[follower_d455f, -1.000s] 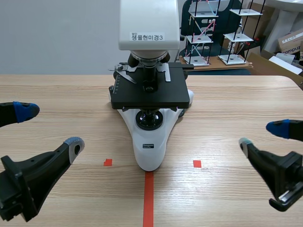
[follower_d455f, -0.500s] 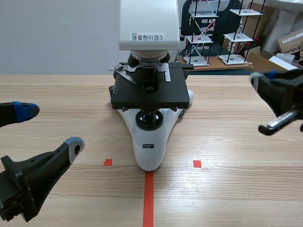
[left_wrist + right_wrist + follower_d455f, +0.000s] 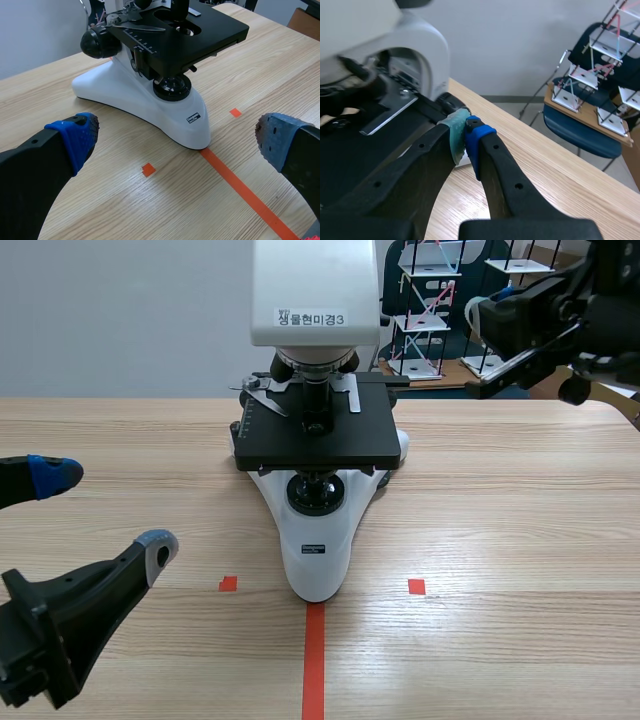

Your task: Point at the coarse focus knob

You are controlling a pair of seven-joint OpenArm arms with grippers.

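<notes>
Microscope point(image 3: 318, 540) on wooden table point(image 3: 500, 540), grey wall point(image 3: 120, 310), left jaws wide, right jaws closed

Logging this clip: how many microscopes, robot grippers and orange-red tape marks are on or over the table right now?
microscope: 1
grippers: 2 (left gripper open, right gripper shut on nothing)
tape marks: 3 (tape squares: 2; tape line: 1)
Total: 6
</notes>
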